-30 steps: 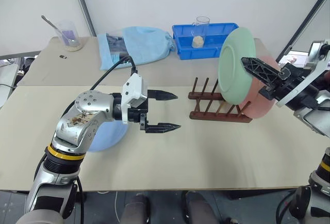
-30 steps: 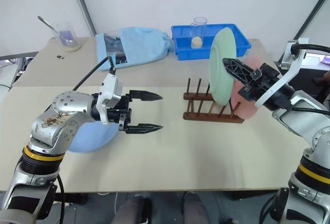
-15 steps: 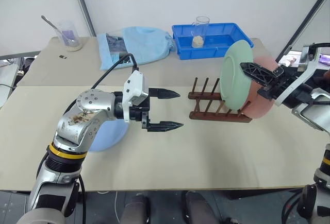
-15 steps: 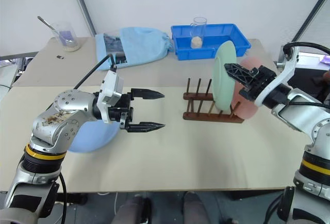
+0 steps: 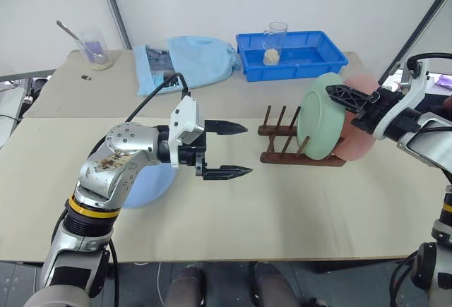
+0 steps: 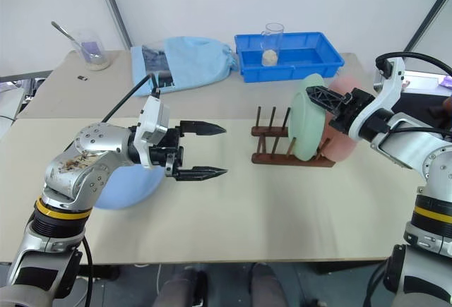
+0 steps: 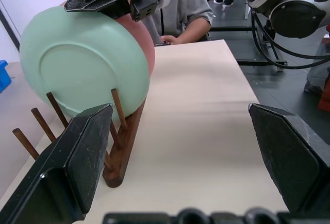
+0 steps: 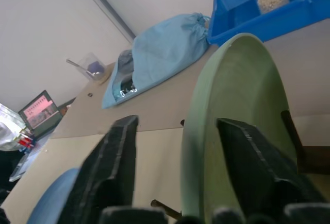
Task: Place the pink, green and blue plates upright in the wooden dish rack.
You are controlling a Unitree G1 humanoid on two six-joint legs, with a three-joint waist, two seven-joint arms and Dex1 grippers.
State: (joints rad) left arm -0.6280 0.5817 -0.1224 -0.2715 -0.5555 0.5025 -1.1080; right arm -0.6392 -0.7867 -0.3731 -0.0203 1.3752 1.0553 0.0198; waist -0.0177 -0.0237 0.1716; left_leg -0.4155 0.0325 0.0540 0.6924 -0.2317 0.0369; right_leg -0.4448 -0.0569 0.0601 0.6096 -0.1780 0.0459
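Left gripper [image 5: 236, 150] hovers spread wide beside the wooden dish rack [image 5: 282, 145]; right gripper [image 8: 178, 183] straddles the green plate [image 8: 234, 126], fingers parted.

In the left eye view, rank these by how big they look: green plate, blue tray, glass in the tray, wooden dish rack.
1. Blue tray, widest.
2. Green plate and wooden dish rack: too close to rank, since the plate covers part of the rack.
3. Glass, clearly smallest.
The tray sits farther back, so it is probably larger still.
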